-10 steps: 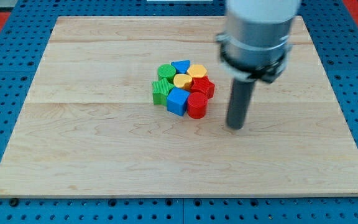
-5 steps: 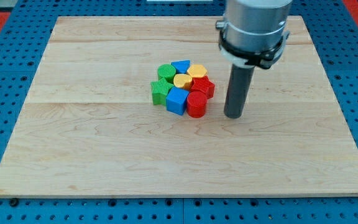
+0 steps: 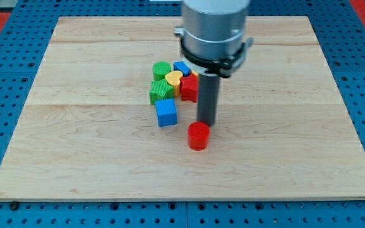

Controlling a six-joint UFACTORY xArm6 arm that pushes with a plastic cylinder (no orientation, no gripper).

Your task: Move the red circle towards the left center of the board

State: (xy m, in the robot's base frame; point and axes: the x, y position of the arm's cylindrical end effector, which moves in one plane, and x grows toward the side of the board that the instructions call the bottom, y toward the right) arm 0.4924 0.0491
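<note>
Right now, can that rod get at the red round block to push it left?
Probably yes. My tip sits just above and right of the red circle, which stands alone. The blue cube lies up-left, just off a leftward path.

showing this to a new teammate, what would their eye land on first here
First the big grey arm housing hanging over the pale wooden board, its dark rod ending at my tip, just above the red circle. That red circle sits alone toward the view's bottom of centre. A blue cube stands apart to its left, below a tight cluster of green, yellow, blue and red blocks.
</note>
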